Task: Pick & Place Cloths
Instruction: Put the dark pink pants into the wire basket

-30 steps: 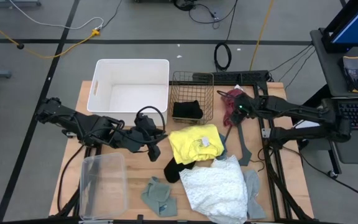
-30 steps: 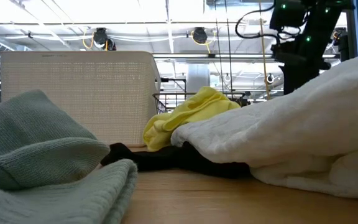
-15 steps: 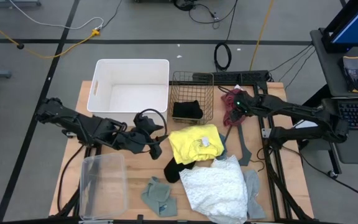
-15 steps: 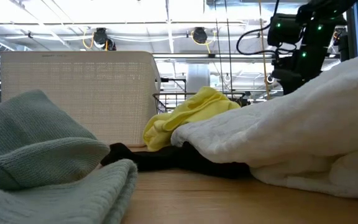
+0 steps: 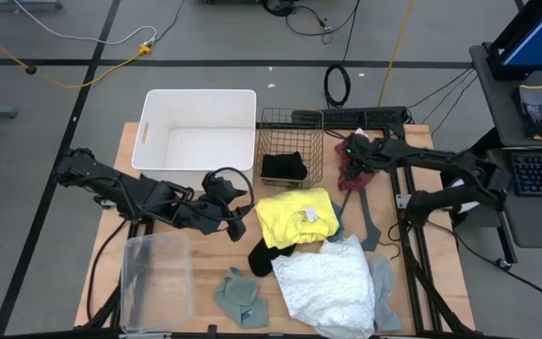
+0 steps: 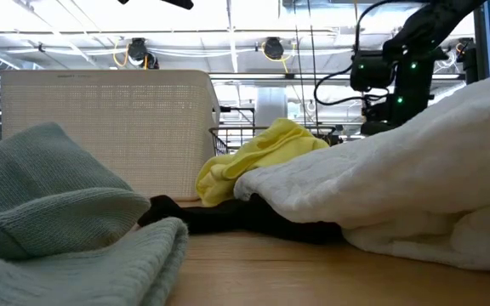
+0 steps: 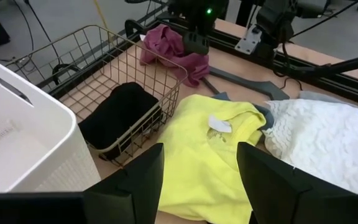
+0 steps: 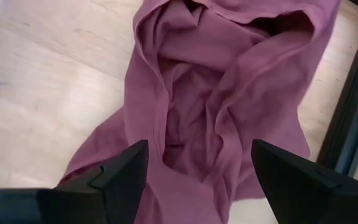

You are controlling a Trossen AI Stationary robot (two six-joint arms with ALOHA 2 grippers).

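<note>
My right gripper (image 8: 197, 180) hangs wide open and empty just above the maroon cloth (image 8: 229, 93) beside the wire basket (image 5: 291, 144), so next I should descend and close on it, while my left gripper (image 7: 197, 180) waits half open and empty near the yellow cloth (image 7: 207, 155)

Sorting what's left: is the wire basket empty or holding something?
Holding something: a black cloth lies inside the wire basket, seen in both high and left wrist views.

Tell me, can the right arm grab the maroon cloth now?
Probably yes. The right gripper hangs open directly over the maroon cloth, and nothing lies between its fingers and the fabric.
</note>
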